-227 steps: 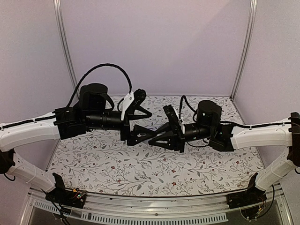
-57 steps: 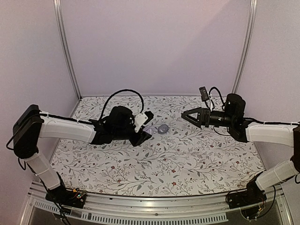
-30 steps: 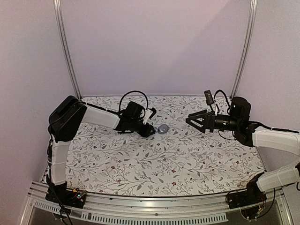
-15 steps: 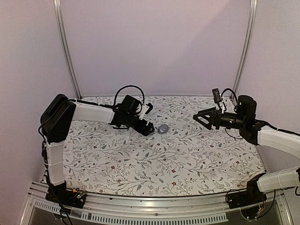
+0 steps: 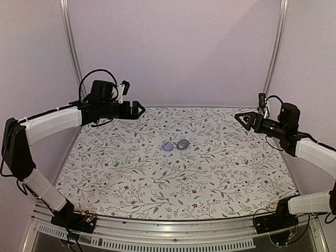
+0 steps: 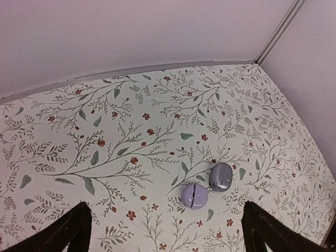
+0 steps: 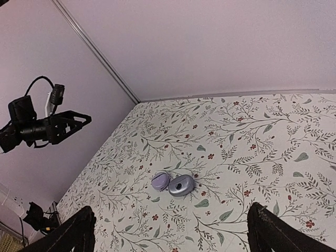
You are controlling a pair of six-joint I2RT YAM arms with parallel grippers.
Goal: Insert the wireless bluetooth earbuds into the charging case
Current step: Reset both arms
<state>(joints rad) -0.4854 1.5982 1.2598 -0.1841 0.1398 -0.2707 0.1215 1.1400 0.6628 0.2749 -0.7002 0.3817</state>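
Note:
The charging case lies on the flowered cloth as two rounded halves touching side by side: a lavender one (image 5: 168,147) with a dark slit (image 6: 194,195) and a greyer one (image 5: 182,144) with a small dot (image 7: 181,186). No earbuds show in any view. My left gripper (image 5: 137,109) hangs open high over the far left of the cloth, well away from the case; in the left wrist view its fingertips (image 6: 79,231) frame the case from a distance. My right gripper (image 5: 242,117) is open too, raised at the far right, with nothing between its fingers (image 7: 265,228).
The flowered cloth (image 5: 210,173) covers the table inside lilac walls, with metal posts (image 5: 73,63) at the back corners. An aluminium rail (image 5: 168,231) runs along the near edge by the arm bases.
My left gripper has opened, let go beside the case and pulled up and back to the far left. The right arm has drawn further right. The case's lavender half now shows.

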